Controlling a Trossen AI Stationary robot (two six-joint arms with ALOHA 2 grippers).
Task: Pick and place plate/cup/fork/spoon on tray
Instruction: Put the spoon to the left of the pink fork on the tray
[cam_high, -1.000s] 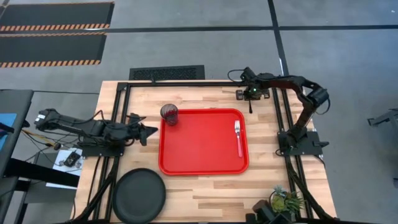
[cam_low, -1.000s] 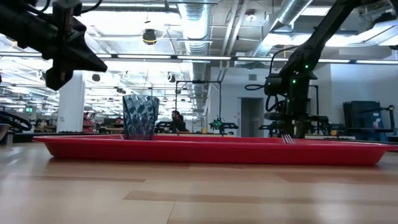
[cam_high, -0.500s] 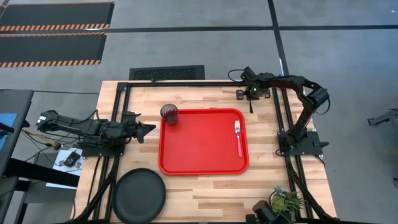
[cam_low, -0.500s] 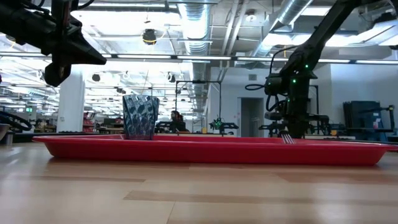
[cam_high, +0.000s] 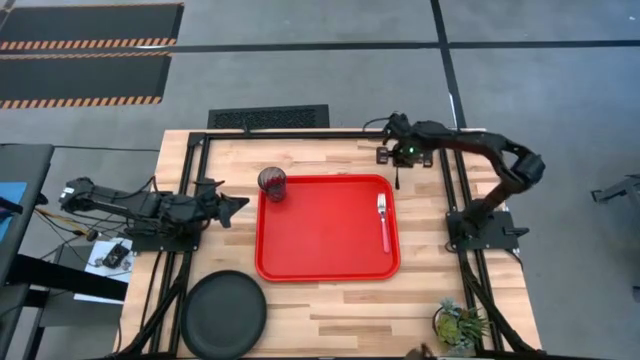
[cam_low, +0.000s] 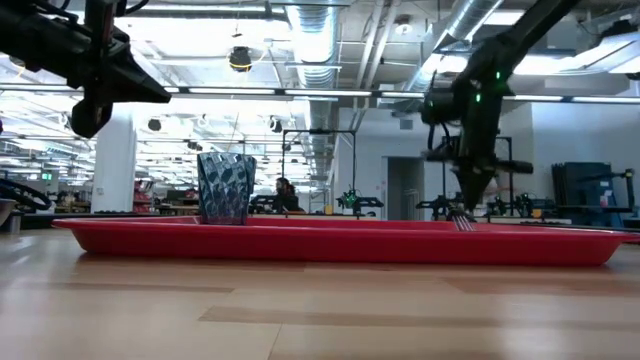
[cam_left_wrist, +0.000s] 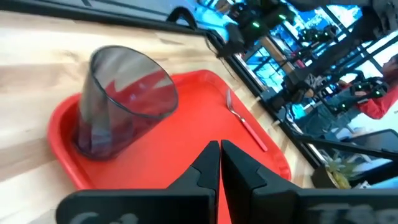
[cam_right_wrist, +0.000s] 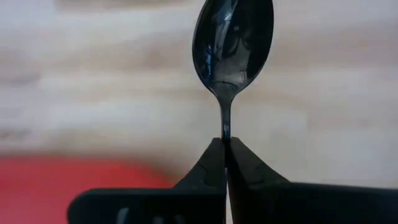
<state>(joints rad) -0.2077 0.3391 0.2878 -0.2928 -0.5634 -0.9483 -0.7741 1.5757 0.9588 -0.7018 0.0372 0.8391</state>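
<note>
Our right gripper (cam_right_wrist: 225, 144) is clamped on the thin handle of the spoon (cam_right_wrist: 232, 43), whose bowl sticks out past the fingertips over bare wood, with a blur of red at the edge of the wrist view. Compared with half a second ago, the right arm has changed: its elbow has swung out to the right, the gripper (cam_high: 399, 170) sits a touch further left, and in the low view it now rides higher above the surface. We read this as the spoon lifted off the wood and the carry beginning. In the high view the gripper hangs just beyond the far right corner of the tray (cam_high: 327, 262), so the spoon needs only a short move toward the near side to be over it. The fork (cam_high: 383, 220) already lies on the tray's right side, close to where the spoon would naturally go, so we would aim beside it rather than on it. The cup (cam_high: 272, 183) stands upright in the tray's far left corner. The plate (cam_high: 223, 314) waits on the surface off the tray's near left corner. Our left gripper (cam_left_wrist: 219, 163), fingers pressed together and empty, hovers left of the tray, pointing at the cup.
</note>
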